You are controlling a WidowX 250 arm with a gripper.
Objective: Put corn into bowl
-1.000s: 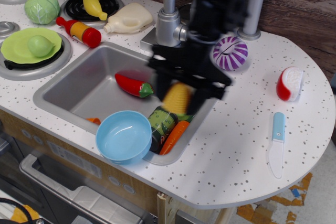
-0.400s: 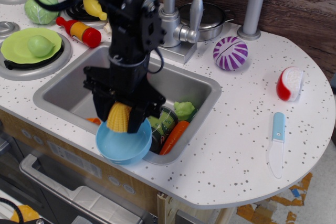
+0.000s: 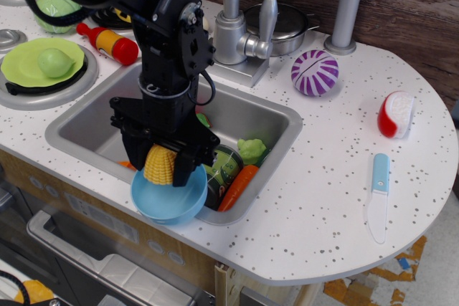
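The yellow bumpy corn [image 3: 160, 165] is held between my black gripper's [image 3: 161, 168] fingers, shut on it. It hangs right over the light blue bowl [image 3: 170, 200], its lower end at or just inside the rim. The bowl sits at the front edge of the steel sink [image 3: 86, 120]. My arm comes down from the upper left and hides much of the sink's middle.
In the sink lie a green can [image 3: 224, 166], an orange carrot [image 3: 237, 187] and a green leafy toy [image 3: 252, 150]. On the counter are a purple striped ball [image 3: 315, 72], a red-white toy [image 3: 396, 113], a blue knife [image 3: 378, 195], a lime plate [image 3: 41, 61] and a ketchup bottle [image 3: 109, 42].
My gripper carried the corn from the sink's right middle leftward and down to over the bowl. In the last half second it sank slightly toward the bowl.
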